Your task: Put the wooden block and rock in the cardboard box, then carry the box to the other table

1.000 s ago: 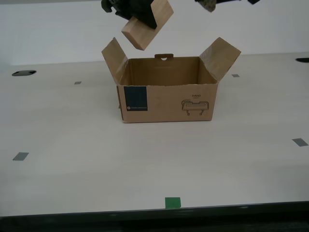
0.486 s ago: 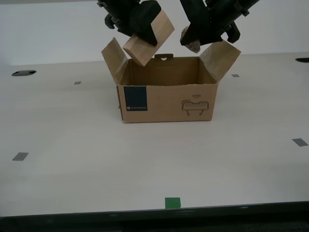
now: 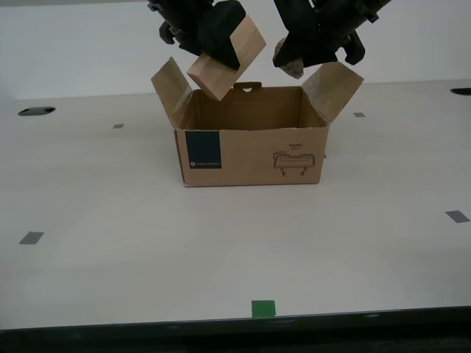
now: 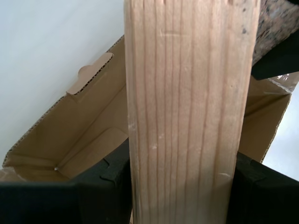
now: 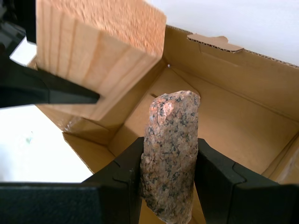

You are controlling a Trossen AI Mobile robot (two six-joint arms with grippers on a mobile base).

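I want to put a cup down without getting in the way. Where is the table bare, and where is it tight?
Bare table runs from the cardboard box to the green tape square, and on both sides of the box. Crowded: above the box opening, where my second gripper holds the wooden block and my first gripper the rock.

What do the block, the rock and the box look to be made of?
The wooden block: bare, unvarnished softwood by its straight parallel grain. The rock: rough speckled pink-grey stone, possibly granite. The cardboard box: brown corrugated cardboard, its fluting showing along cut edges.
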